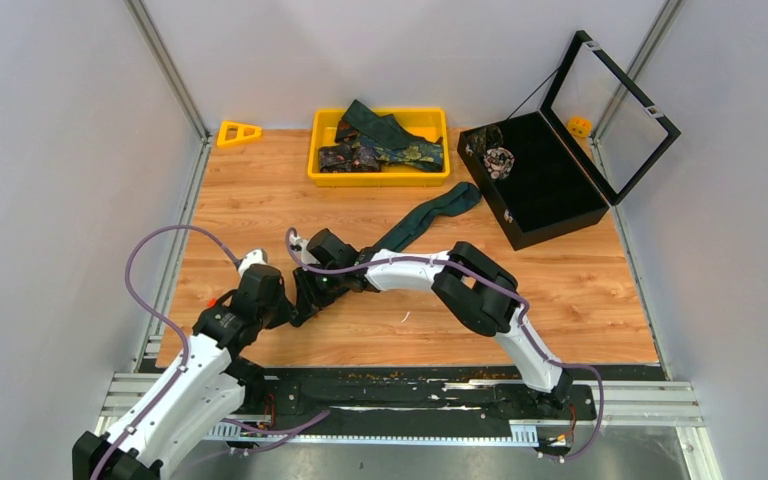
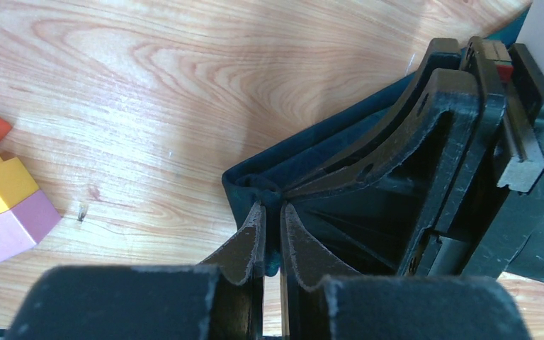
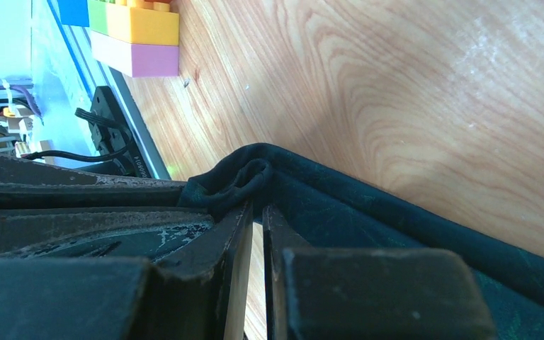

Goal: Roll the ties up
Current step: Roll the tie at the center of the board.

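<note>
Nearer the arm bases than the yellow tray [image 1: 325, 170], the narrow end of the teal tie [image 1: 430, 212] is being pinched by the left end effector [image 1: 298, 298], its fingers pressed almost together on the fabric. Just to the right, the same end is apparently being nipped by the right end effector [image 1: 318, 280], likewise nearly closed. Both grips are judged to be set on one spot so that the first tight turn of the roll can be formed without the fabric slipping. The remainder of the tie is being left slack on the table [image 1: 580, 290], trailing toward the tray's right corner. Further ties [image 1: 380, 140] are being kept in the tray.

The curled fold [image 3: 244, 180] at the fingertips is being shown only by the wrist views, along with toy blocks [image 2: 3, 205]. The tie's full run and the black case [image 1: 545, 185], right of the tray, are being shown only from above.
</note>
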Robot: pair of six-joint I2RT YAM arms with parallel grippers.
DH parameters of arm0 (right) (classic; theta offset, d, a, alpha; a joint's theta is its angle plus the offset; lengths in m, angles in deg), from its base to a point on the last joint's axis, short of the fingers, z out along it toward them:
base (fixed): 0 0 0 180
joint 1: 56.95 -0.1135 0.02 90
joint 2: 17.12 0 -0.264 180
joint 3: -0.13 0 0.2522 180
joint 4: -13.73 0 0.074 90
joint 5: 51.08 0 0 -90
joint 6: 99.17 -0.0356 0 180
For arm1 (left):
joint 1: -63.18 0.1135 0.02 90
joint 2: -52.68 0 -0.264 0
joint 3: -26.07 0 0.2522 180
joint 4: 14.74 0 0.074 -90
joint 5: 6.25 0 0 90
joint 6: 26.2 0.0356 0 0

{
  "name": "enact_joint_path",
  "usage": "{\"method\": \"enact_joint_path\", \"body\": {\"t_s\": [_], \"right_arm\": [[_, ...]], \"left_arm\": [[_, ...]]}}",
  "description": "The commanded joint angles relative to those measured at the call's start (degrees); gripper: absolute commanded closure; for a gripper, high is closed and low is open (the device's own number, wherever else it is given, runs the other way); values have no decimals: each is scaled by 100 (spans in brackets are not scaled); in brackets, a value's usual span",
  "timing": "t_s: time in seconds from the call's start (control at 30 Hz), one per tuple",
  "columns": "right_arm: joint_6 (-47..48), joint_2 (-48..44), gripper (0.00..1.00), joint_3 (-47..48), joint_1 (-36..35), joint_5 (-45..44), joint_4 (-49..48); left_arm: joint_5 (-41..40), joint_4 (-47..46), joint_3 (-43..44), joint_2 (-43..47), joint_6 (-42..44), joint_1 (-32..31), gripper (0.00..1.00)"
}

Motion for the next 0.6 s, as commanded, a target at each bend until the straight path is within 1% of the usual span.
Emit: {"method": "enact_joint_path", "body": {"t_s": [0.0, 0.17, 0.57], "right_arm": [[-204, 66, 87, 130, -165, 380, -313], [-180, 89, 88, 89, -150, 339, -278], [-107, 12, 88, -62, 99, 215, -185]], "left_arm": [[85, -243, 315, -68, 176, 28, 100], [123, -358, 295, -225, 161, 28, 100], [197, -844, 256, -1161, 113, 27, 100]]}}
